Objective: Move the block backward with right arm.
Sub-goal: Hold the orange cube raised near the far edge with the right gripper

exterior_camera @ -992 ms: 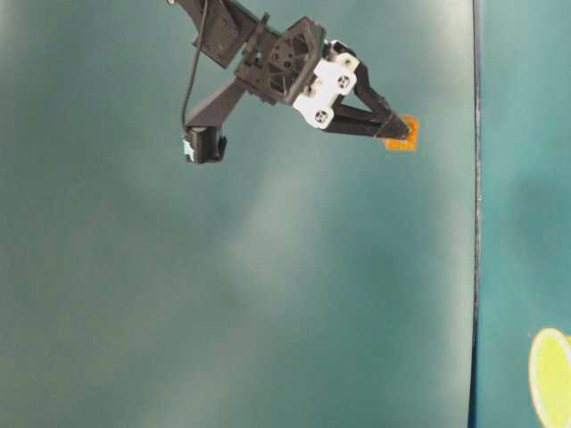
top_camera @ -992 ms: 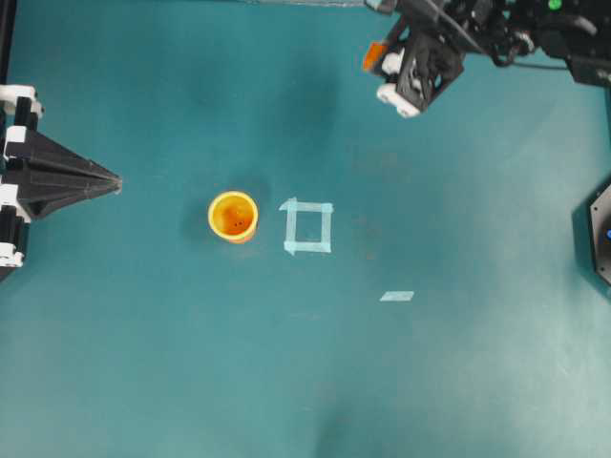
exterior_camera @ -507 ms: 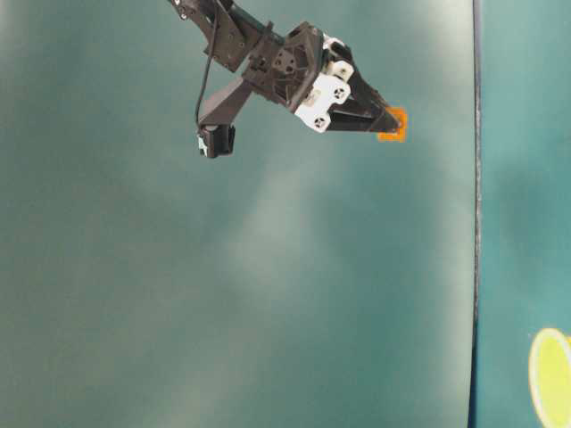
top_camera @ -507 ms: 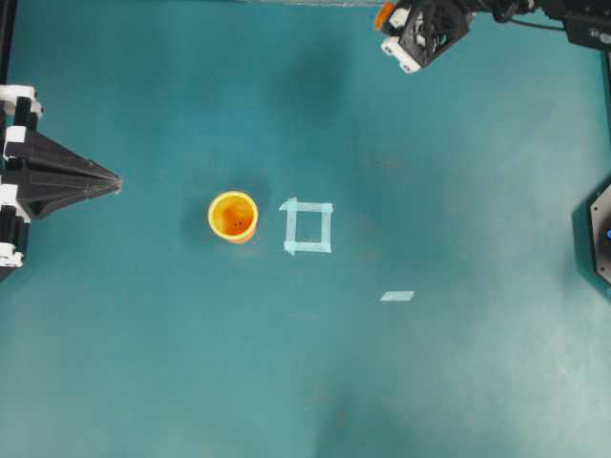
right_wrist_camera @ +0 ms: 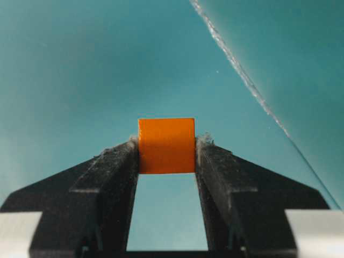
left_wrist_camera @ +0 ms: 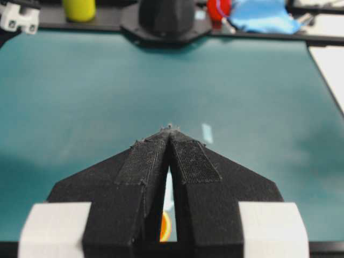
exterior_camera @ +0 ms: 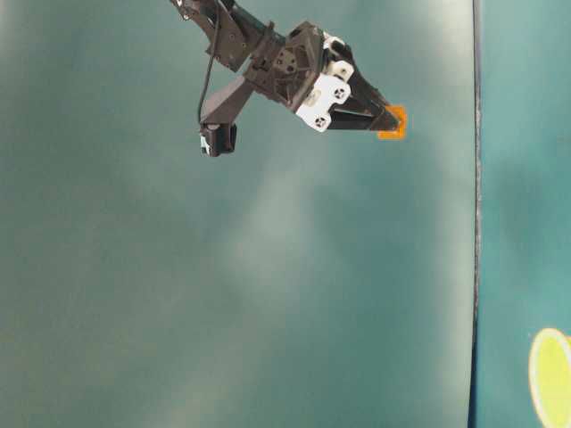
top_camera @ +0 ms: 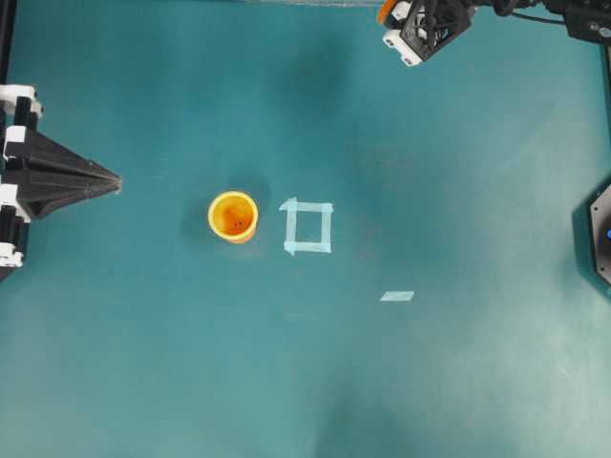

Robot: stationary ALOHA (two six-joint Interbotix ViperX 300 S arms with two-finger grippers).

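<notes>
The block (right_wrist_camera: 166,145), a small orange cube, is pinched between the tips of my right gripper (right_wrist_camera: 167,148), held above the teal table. In the overhead view the right gripper (top_camera: 393,17) sits at the far top edge, right of centre, with a sliver of the block (top_camera: 384,12) showing at its tip. The table-level view shows the right gripper (exterior_camera: 385,119) pointing right with the block (exterior_camera: 393,123) at its tip. My left gripper (top_camera: 113,178) rests shut at the left edge of the table, its fingers (left_wrist_camera: 185,161) pressed together with nothing between them.
An orange-yellow cup (top_camera: 233,216) stands upright left of a pale tape square (top_camera: 307,227). A short tape strip (top_camera: 396,296) lies further right and nearer. The table's far edge (right_wrist_camera: 242,75) runs close beside the held block. A black base (top_camera: 600,234) sits at the right edge.
The right gripper carried the block toward the far edge of the table during the first half second, then held nearly still. The left gripper has not moved.
</notes>
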